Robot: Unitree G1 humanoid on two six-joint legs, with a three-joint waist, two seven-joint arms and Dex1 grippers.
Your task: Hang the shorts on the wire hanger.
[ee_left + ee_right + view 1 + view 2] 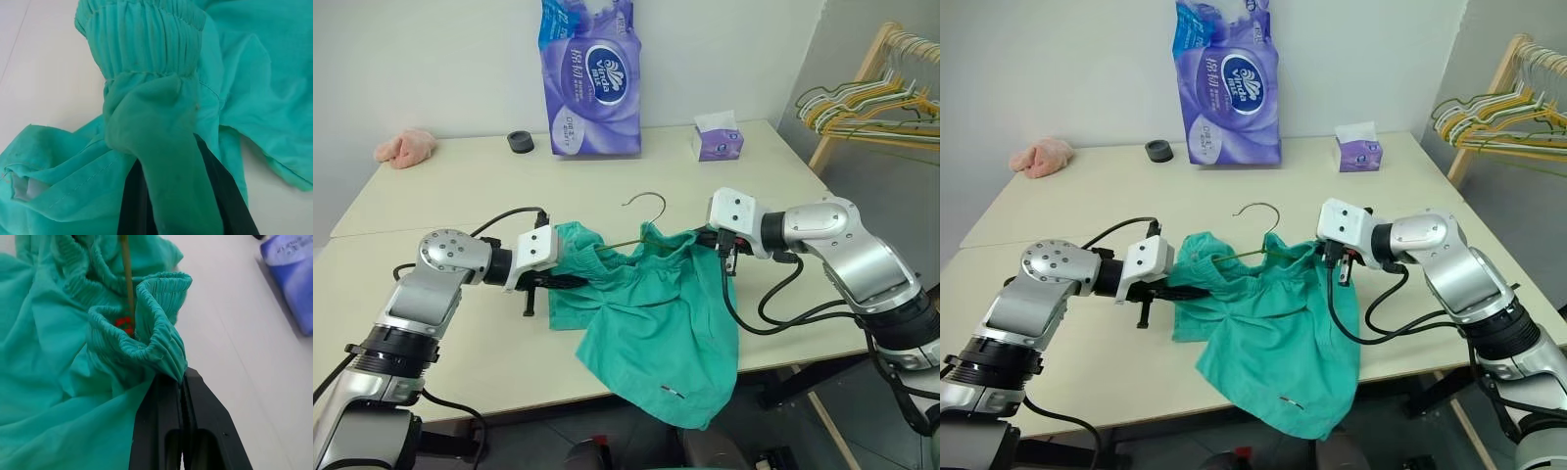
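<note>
While both claws stretch the waistband, the shorts (651, 313) drape off the table's (460, 186) front edge, legs hanging toward the robot. Wire hanger (646, 220) runs crosswise, hook pointing away. Left gripper (570, 281) and right gripper (717, 240) each pinch waistband; tension should stay even.

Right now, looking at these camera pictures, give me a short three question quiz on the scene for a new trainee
1. True or false: both grippers are shut on the shorts.
2. What sticks up out of the waistband? A) a wire hanger's hook B) a tissue box C) a pink cloth
3. Where does the lower end of the shorts hang?

Key:
1. True: the left gripper and right gripper each pinch the cloth.
2. A: the wire hanger.
3. Over the near edge of the table.
</note>
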